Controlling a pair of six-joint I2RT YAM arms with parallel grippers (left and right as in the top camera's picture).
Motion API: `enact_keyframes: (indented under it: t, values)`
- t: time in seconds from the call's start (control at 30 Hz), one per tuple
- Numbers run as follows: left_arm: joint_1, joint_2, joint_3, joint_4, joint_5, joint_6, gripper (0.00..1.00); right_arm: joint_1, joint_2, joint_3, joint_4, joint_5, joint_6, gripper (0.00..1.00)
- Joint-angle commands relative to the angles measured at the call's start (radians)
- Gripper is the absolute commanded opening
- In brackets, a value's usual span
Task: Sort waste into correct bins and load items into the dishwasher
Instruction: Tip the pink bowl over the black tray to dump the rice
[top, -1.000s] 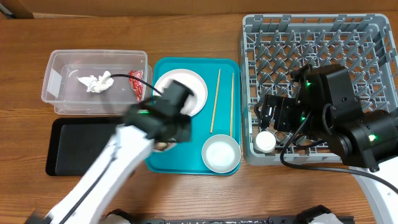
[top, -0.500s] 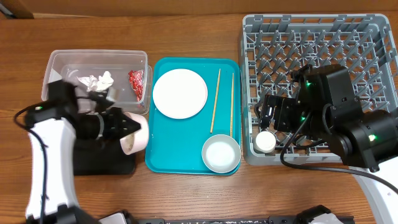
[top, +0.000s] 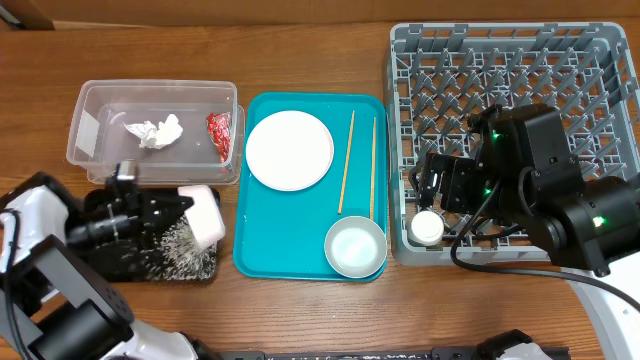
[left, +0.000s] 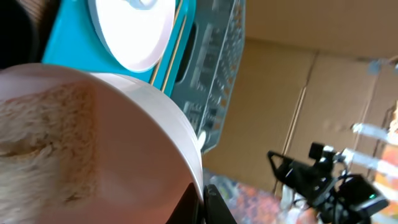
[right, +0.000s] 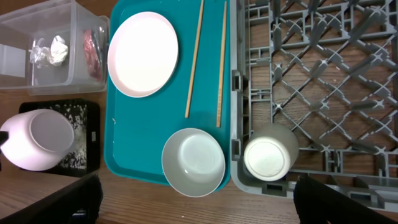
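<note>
My left gripper (top: 168, 213) is shut on the rim of a small white bowl (top: 205, 214), held tipped on edge over the black tray (top: 130, 265). Pale rice scraps (top: 185, 245) lie on that tray, and some still cling to the bowl (left: 56, 143) in the left wrist view. The clear tub (top: 92, 152) holds the crumpled tissue (top: 153, 131) and red wrapper (top: 219, 135). The large plate (top: 289, 149), two chopsticks (top: 345, 160) and bowl (top: 355, 245) lie on the teal tray (top: 290, 235). My right gripper (top: 437, 186) is open and empty above the small cup (top: 427, 228), which stands in the grey dish rack (top: 520, 60).
The rack fills the right side, its front left corner beside the bowl (right: 194, 162). The tub and black tray sit one behind the other left of the teal tray. Bare wood runs along the front edge.
My left arm swung from the teal tray to the black tray carrying the small bowl and tipped it; rice now lies on the black tray. The right arm has not moved.
</note>
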Motion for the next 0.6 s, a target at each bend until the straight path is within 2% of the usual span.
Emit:
enact_keyframes:
  t: [0.0, 0.23, 0.3, 0.37, 0.57]
  values:
    - [0.050, 0.011, -0.002, -0.022, 0.101, 0.212, 0.04, -0.001, -0.006, 0.010, 0.001, 0.000, -0.004, 1.00]
    - [0.121, 0.012, -0.002, 0.003, 0.166, 0.245, 0.04, -0.001, -0.006, 0.010, 0.002, 0.001, -0.003, 1.00]
    - [0.128, 0.019, -0.002, -0.017, 0.187, 0.185, 0.04, -0.001, -0.006, 0.010, 0.002, 0.001, -0.003, 1.00]
    - [0.127, 0.016, -0.005, -0.020, 0.212, 0.190, 0.04, -0.001, -0.006, 0.010, 0.001, 0.001, -0.003, 1.00]
    - [0.129, 0.023, -0.005, 0.037, 0.169, 0.173, 0.04, -0.001, -0.006, 0.010, 0.002, 0.001, -0.004, 1.00]
